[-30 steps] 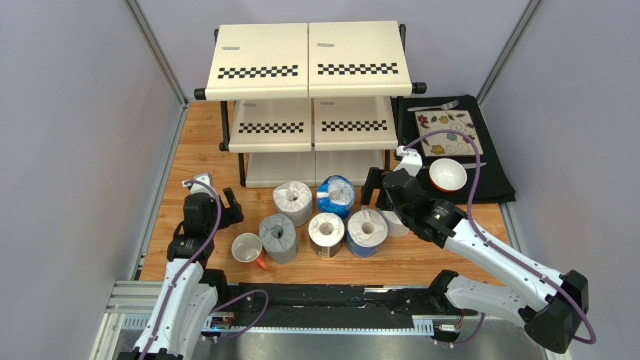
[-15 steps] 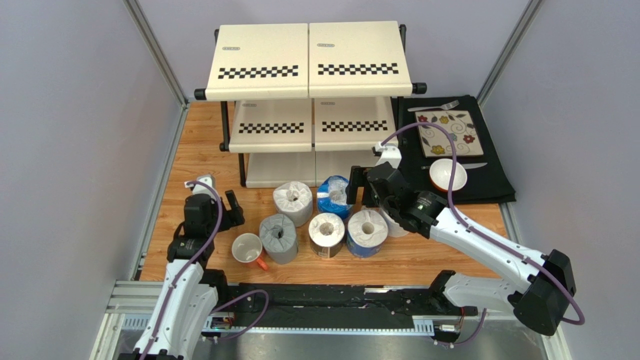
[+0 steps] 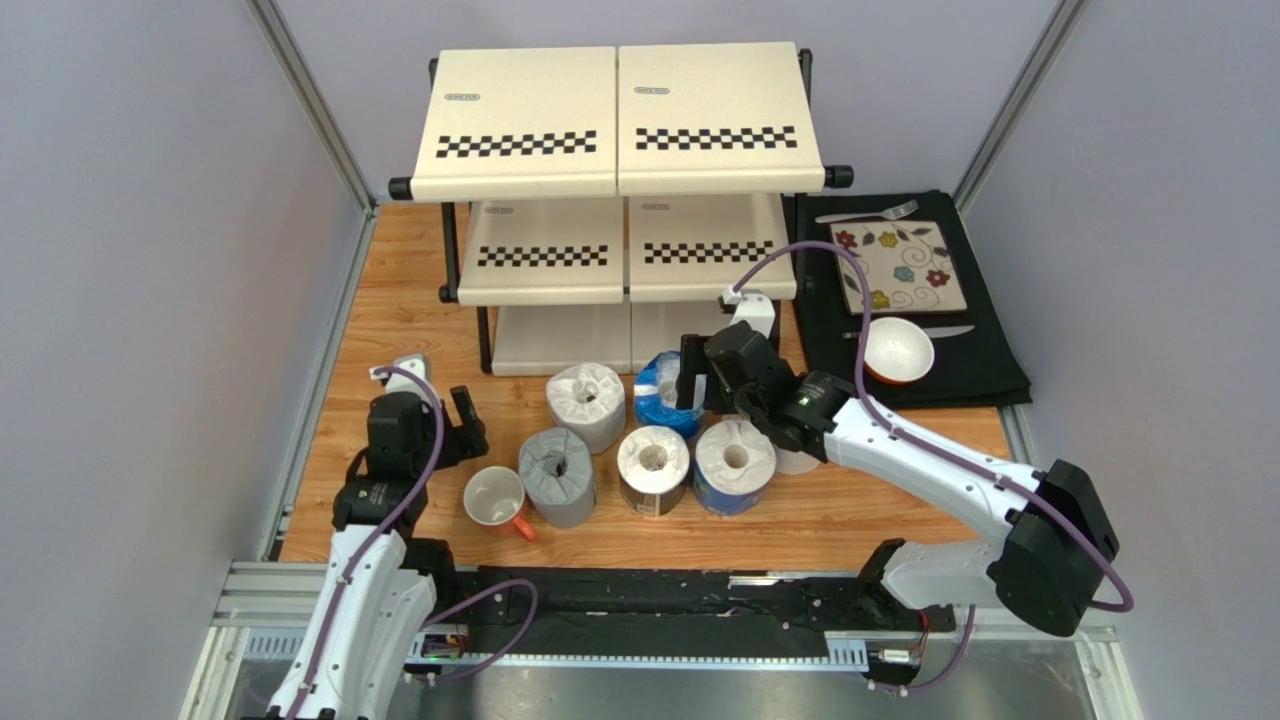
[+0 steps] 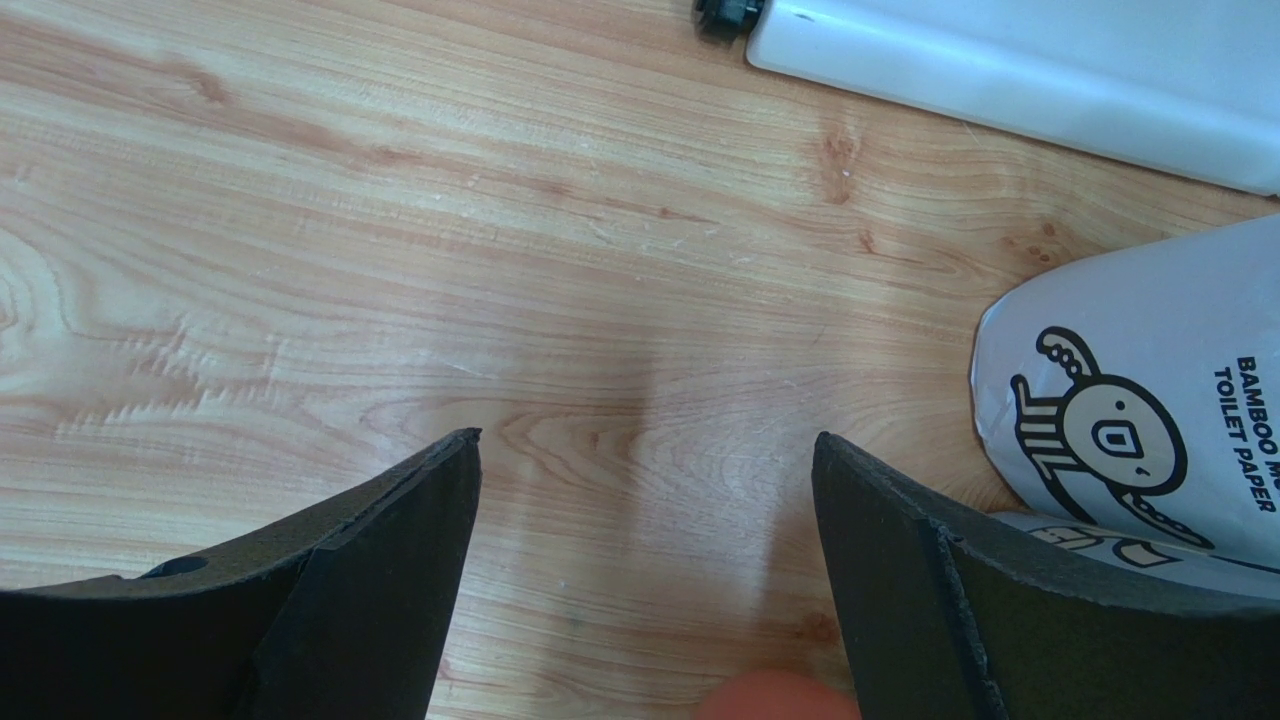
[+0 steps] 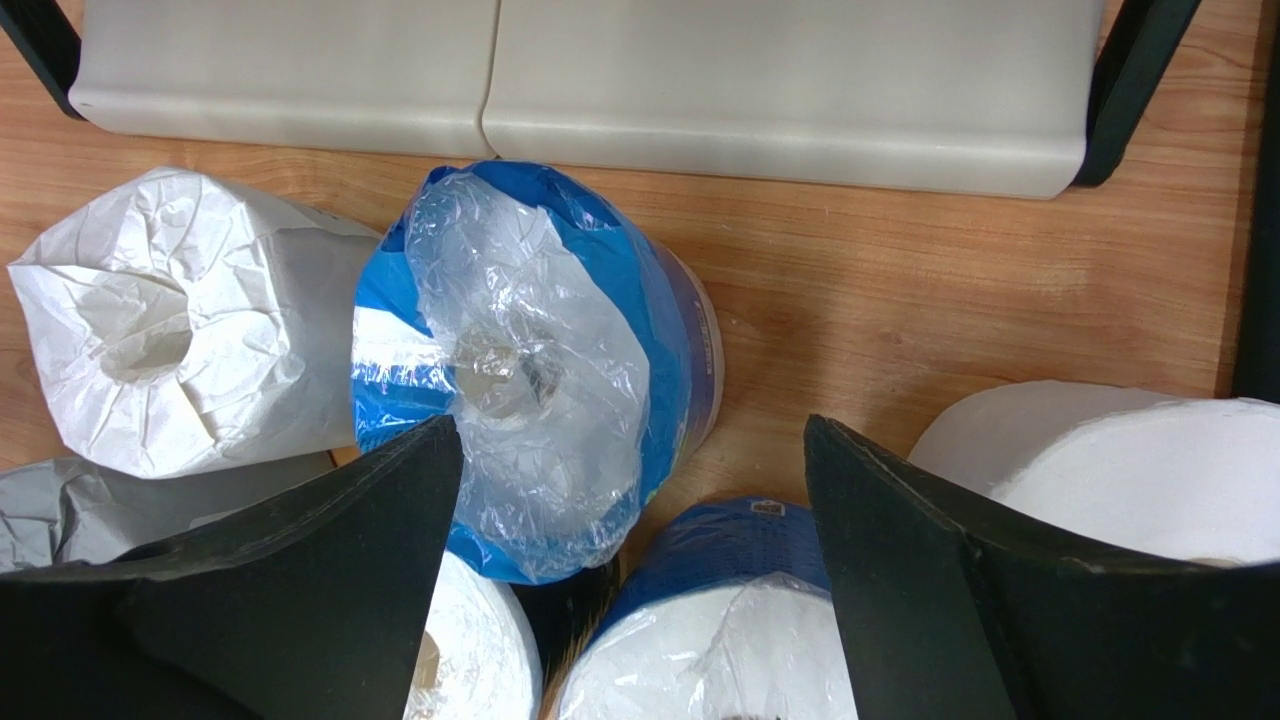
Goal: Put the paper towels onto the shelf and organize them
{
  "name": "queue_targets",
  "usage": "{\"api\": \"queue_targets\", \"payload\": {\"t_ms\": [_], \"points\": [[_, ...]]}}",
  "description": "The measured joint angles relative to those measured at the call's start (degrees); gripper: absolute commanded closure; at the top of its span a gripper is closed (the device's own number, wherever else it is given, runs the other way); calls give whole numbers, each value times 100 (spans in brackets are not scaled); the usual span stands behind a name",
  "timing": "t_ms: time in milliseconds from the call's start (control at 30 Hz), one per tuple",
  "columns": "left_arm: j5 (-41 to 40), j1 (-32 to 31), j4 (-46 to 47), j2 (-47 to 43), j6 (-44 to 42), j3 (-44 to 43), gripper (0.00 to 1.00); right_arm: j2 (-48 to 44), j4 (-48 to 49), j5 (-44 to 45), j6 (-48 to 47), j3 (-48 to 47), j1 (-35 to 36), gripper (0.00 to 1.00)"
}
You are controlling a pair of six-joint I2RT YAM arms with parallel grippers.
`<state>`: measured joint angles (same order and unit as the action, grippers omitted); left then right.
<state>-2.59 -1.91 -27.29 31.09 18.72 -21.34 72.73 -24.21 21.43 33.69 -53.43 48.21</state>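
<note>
One change: right gripper [image 5: 628,443] over blue-wrapped roll [image 5: 526,338].

1. Our top view looks steeply down from high behind the near edge of the table [image 3: 391,323]. It takes in the whole surface, with the shelf [image 3: 616,120] at upper centre.
2. Our left wrist view faces down, close to the wood, with the shelf's bottom panel [image 4: 1022,60] at upper right.
3. Our right wrist view hangs close over the blue-wrapped roll [image 5: 526,360], which also sits mid-frame in the top view. The same panel runs along its upper edge.
</note>
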Motion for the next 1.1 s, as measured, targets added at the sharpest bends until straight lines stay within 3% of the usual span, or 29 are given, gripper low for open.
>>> {"api": "queue_targets", "payload": {"t_ms": [567,1100], "points": [[20,-22,-39,28,-2,7,11,787,142,149,214,-190,4,16],[66,-22,-39,94,-2,9,11,1419,479,166,407,-190,4,25]]}}
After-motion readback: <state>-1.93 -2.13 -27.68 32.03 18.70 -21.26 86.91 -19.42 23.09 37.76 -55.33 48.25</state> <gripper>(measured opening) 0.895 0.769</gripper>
